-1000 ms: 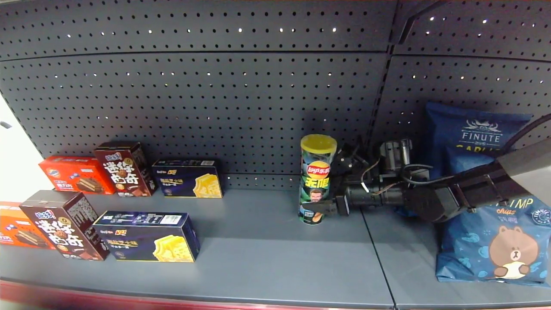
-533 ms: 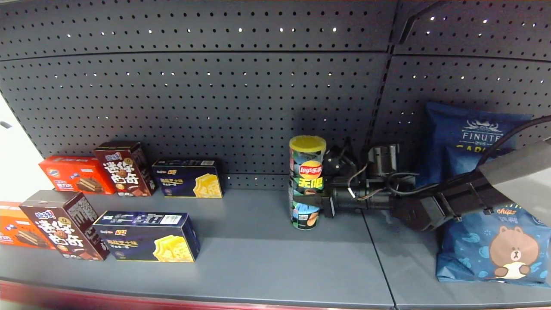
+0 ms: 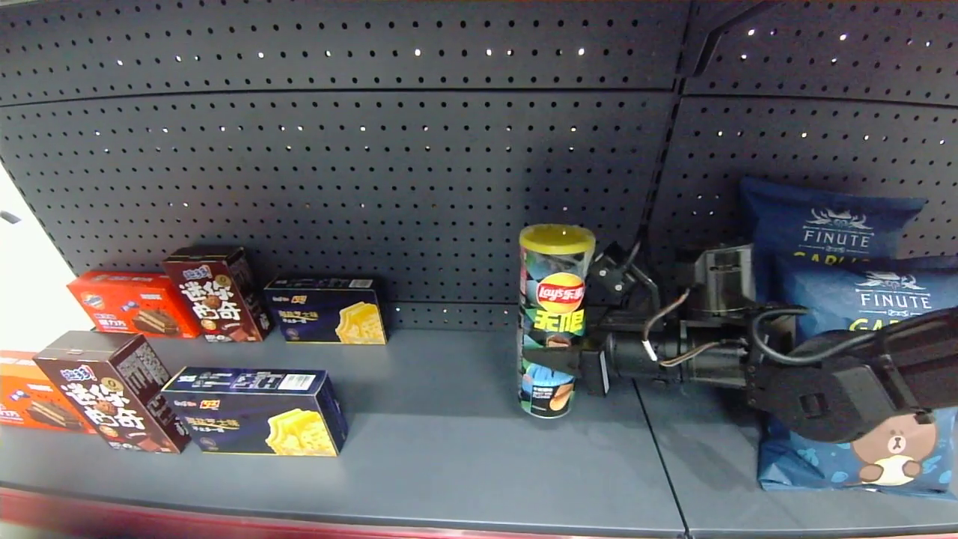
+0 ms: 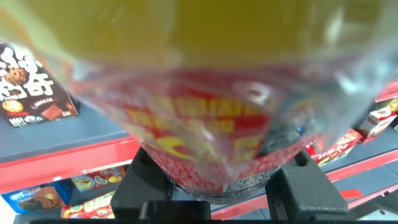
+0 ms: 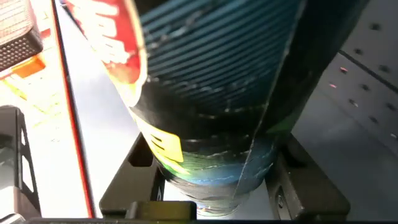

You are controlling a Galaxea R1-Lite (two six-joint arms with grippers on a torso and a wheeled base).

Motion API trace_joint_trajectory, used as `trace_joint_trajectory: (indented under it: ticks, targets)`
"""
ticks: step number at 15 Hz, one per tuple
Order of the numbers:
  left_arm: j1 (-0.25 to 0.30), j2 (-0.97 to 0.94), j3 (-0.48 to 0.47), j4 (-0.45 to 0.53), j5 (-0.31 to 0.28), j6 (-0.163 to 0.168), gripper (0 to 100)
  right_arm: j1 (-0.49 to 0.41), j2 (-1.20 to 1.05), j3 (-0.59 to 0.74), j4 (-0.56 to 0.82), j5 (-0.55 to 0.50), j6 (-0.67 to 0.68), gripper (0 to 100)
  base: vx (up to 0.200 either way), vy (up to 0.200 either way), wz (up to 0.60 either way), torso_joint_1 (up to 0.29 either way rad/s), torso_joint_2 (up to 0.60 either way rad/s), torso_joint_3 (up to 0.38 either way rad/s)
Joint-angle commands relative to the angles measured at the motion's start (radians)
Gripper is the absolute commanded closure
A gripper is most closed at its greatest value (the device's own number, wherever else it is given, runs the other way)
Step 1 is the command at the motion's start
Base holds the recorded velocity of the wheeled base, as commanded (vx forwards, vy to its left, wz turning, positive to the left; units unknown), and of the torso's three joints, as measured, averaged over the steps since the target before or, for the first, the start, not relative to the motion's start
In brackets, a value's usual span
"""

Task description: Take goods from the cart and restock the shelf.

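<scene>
Head view — right gripper (image 3: 563, 361) clamped on the chip can (image 3: 557, 299), upright at the shelf (image 3: 449, 457); left gripper (image 4: 217, 190) grips a red-and-yellow pack (image 4: 205, 118).

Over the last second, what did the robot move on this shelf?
The right tool, now clamped on the chips can, swung it left, then back right and nearer the front edge of the shelf. Its arm came forward, uncovering more of the second blue bag. The boxes and the bear bag stayed put. The left tool holds a red and yellow packet.
</scene>
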Motion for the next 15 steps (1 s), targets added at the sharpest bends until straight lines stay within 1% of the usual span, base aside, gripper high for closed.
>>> trace_joint_trajectory:
  ticks: [1,3,4,5,6,8,10,15]
  targets:
    - [0.002,-0.002,-0.007,0.000,0.002,0.000,100,0.003,-0.141,0.101,-0.028,-0.038,0.005,100,0.000,0.000,0.00,0.000,0.00,0.000]
    - [0.003,-0.002,-0.013,0.000,0.003,0.000,100,0.006,-0.190,0.166,-0.063,-0.038,0.009,100,0.000,0.000,0.00,0.000,0.00,0.000]
    - [0.003,0.000,-0.017,0.000,0.003,0.000,100,0.016,-0.225,0.232,-0.106,-0.038,0.012,100,0.000,0.000,0.00,0.000,0.00,0.000]
    - [0.003,0.000,-0.021,0.000,0.003,0.000,100,0.023,-0.238,0.264,-0.129,-0.038,0.014,100,0.000,0.000,0.00,0.000,0.00,0.000]
    - [0.003,0.006,-0.034,0.000,0.002,0.000,100,0.028,-0.256,0.340,-0.191,-0.033,0.014,100,0.000,0.000,0.00,0.000,0.00,0.000]
    - [0.002,0.012,-0.047,0.000,0.002,-0.002,100,0.028,-0.242,0.408,-0.283,-0.029,0.014,100,0.000,0.000,0.00,0.000,0.00,0.000]
    - [0.005,0.008,-0.048,0.000,0.003,-0.032,100,0.028,-0.215,0.440,-0.349,-0.029,0.020,100,0.000,0.000,0.00,0.000,0.00,0.000]
    - [0.005,0.020,-0.065,0.000,0.006,-0.036,100,0.026,-0.126,0.463,-0.436,-0.030,0.020,100,0.000,0.000,0.00,0.000,0.00,0.000]
